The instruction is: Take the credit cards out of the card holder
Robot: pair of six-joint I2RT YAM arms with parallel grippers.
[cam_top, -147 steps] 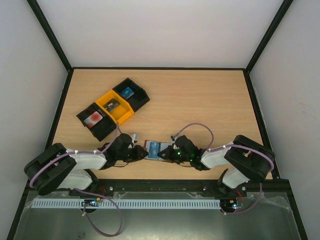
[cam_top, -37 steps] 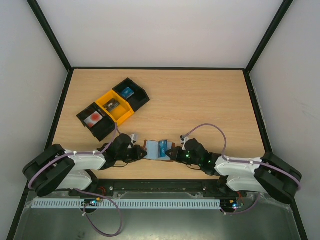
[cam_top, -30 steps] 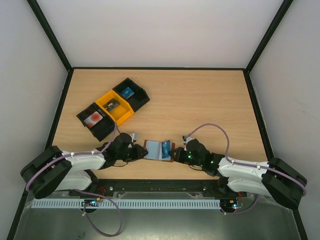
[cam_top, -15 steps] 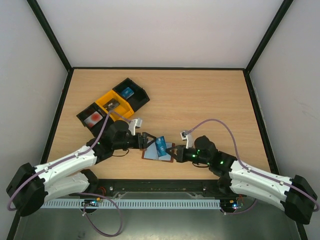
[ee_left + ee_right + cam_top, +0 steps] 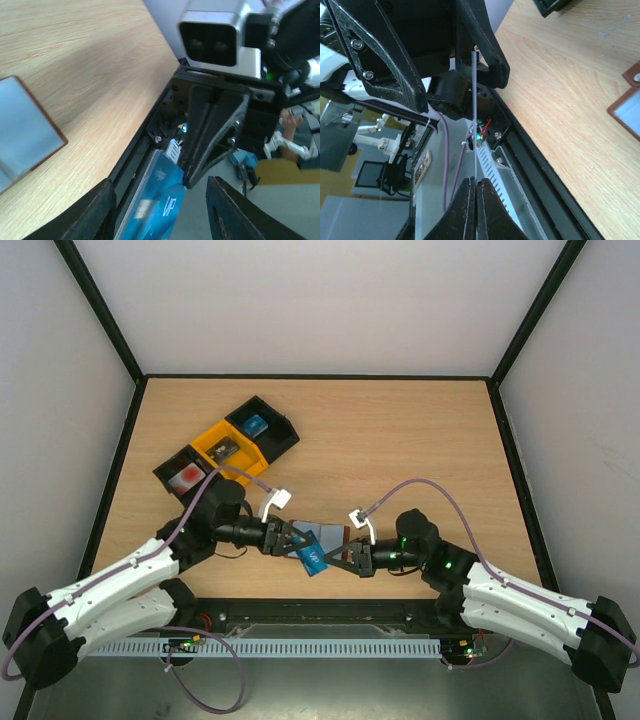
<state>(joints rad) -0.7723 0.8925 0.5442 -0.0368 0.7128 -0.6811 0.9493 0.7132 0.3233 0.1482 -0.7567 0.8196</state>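
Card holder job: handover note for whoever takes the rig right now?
Right gripper: shut on a blue card, off the table.
Left gripper: open, fingers either side of that card, not gripping.
Card holder: lying open on the table, untouched.
Done: three cards sit in the trays.
Left: put down the blue card. Cannot tell whether the holder has more.

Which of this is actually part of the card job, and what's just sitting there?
Job: card holder; held blue card in shut right end effector; open left end effector; white card, grey card, second blue card, already out.
Also part of the job: yellow tray, near black tray, far black tray.
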